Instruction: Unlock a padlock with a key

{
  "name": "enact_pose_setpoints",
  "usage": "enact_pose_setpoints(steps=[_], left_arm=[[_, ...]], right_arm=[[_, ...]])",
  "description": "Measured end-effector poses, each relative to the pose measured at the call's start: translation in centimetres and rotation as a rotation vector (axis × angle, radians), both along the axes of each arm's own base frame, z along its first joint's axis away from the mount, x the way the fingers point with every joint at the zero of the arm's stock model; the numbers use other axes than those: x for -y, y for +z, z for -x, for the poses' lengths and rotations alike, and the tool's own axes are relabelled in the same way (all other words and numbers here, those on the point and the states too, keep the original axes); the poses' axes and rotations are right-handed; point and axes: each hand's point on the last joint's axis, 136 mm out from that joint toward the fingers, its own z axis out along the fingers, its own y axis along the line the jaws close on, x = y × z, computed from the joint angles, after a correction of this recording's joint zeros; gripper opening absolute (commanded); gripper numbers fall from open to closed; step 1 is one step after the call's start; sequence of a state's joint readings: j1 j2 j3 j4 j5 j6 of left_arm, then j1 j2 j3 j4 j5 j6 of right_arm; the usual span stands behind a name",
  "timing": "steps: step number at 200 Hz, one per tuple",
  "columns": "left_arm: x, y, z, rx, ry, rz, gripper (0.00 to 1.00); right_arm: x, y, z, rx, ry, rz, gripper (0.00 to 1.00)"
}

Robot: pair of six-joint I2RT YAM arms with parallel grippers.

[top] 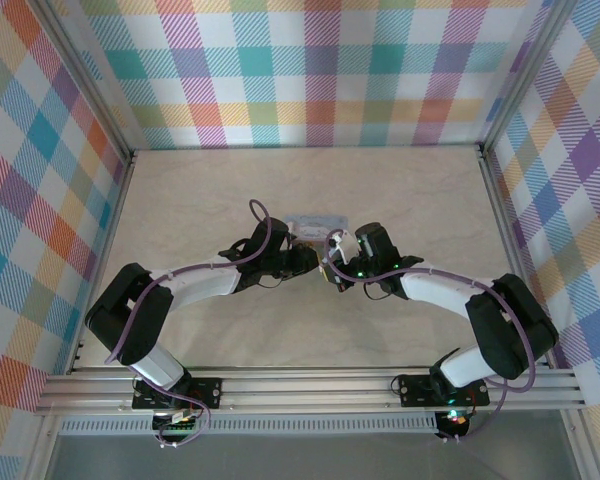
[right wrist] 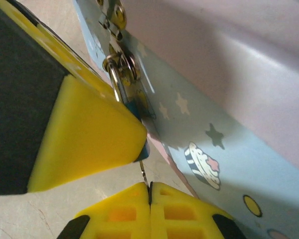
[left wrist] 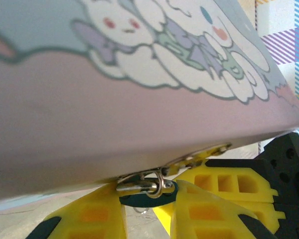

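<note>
Left wrist view: the small dark teal padlock hangs from the gold-coloured hasp at the edge of the cartoon-printed tin box, pinched between your left gripper's yellow fingers. Your right gripper is clenched on the thin key, which points up at the lock. One padlock, one key, one box.

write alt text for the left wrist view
A tiny dark teal padlock hangs by its shackle from the metal hasp on the lower edge of a tin box, pinched between the yellow fingers of the left gripper. The box, printed with white cartoon rabbits, looms close and blurred across the upper frame.
</note>
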State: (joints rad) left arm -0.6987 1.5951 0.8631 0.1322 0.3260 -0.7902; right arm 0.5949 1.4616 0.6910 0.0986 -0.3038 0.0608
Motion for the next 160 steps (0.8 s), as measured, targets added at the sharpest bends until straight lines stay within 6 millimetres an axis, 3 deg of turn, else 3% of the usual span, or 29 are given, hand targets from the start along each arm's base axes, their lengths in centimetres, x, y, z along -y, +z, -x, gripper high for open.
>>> enact_pose_setpoints(steps=[111, 160], left_arm=[[0.1, 0.2, 0.0, 0.000, -0.007, 0.007, 0.14], [-0.2, -0.7, -0.4, -0.007, 0.014, -0.017, 0.14]], right_arm=[[-0.3, 0.7, -0.5, 0.039, 0.016, -0.038, 0.00], [-0.7, -0.6, -0.9, -0.015, -0.014, -0.064, 0.00]])
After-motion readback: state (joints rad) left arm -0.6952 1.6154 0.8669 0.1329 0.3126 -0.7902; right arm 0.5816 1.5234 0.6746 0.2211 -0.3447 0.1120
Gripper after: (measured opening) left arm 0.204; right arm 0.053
